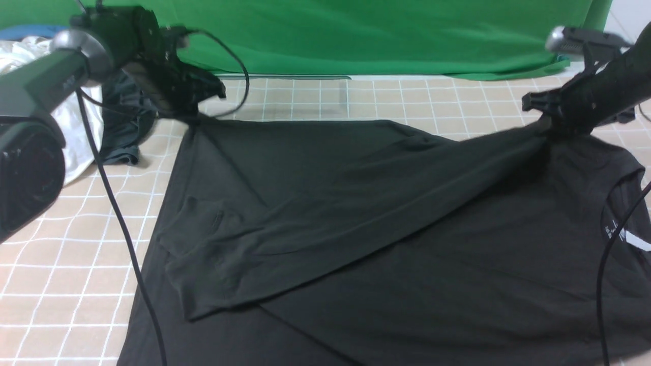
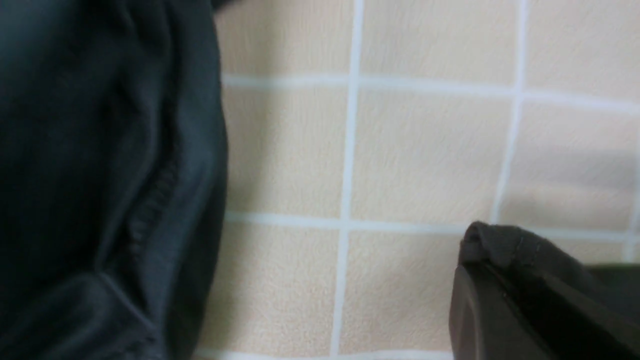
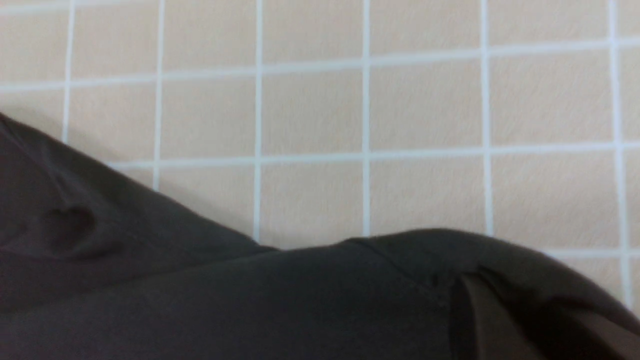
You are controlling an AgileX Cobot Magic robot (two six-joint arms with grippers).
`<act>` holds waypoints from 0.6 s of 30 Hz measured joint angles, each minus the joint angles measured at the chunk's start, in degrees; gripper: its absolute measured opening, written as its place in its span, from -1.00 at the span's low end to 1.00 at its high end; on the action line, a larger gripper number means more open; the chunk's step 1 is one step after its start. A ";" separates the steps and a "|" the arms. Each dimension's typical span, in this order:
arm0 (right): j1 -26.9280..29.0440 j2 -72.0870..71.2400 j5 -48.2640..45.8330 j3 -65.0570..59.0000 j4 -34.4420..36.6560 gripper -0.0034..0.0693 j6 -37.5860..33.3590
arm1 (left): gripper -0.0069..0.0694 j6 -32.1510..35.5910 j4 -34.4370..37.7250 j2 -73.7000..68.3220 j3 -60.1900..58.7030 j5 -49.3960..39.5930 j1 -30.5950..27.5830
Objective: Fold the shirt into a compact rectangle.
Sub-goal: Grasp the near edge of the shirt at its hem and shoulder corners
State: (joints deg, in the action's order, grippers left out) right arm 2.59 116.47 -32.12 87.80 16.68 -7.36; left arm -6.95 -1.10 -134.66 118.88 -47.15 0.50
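- Progress: early to middle, I'd say. The shirt [image 1: 407, 254] lies spread wide over the checked desk [image 1: 305, 99] and covers most of the near half.
- Done: one sleeve [image 1: 213, 254] lies folded in across the body, and a big diagonal flap lies over the middle.
- Left: the outline is nowhere near a rectangle. The side folds and the lengthwise folds are not done. The neck label [image 1: 635, 239] shows at the right edge.
- My left tool [image 1: 190, 109] is at the far left corner of the shirt, low over the desk. It is clenched on a bunch of black cloth, and the left wrist view shows the cloth pinched at the fingertip [image 2: 500, 300].
- My right tool [image 1: 552, 124] is at the far right edge and is grasping the shirt. The cloth runs up taut to it in a raised ridge, and the right wrist view shows fabric draped over the finger [image 3: 480, 320].
- Pose: both arms reach forward and out wide, with wrists angled down and the far edge stretched between them.
- Clutter: a dark grey garment [image 1: 122, 132] and white clothes [image 1: 25, 56] sit at far left, just beside the shirt corner. My guess is there's a snag risk there.
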 joint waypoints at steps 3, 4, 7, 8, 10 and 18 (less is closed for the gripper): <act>0.07 -0.05 1.32 0.73 -0.06 -0.64 -0.05 | -0.75 -0.79 -1.99 1.34 0.20 1.68 0.00; 0.07 -0.05 1.78 0.81 -0.06 -0.64 -0.05 | -0.75 -0.86 -2.52 1.47 0.20 2.11 0.00; 0.07 -0.05 2.99 0.86 -0.06 -0.62 -0.11 | -0.75 -1.47 -3.04 1.39 0.20 2.80 0.00; 0.07 -0.05 3.63 0.86 -0.06 -0.62 -0.15 | -0.75 -1.84 -3.15 1.11 0.20 3.49 0.00; 0.07 0.06 4.74 0.86 -0.06 -0.60 -0.15 | -0.75 -2.09 -3.22 0.59 0.20 5.73 0.00; 0.07 0.94 7.43 0.86 -0.06 -0.27 -0.15 | -0.66 -2.74 -3.40 -0.58 0.20 11.06 0.05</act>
State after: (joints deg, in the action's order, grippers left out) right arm 2.66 117.41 -24.69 88.66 16.62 -7.52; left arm -9.68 -4.49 -135.25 119.07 -36.09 0.55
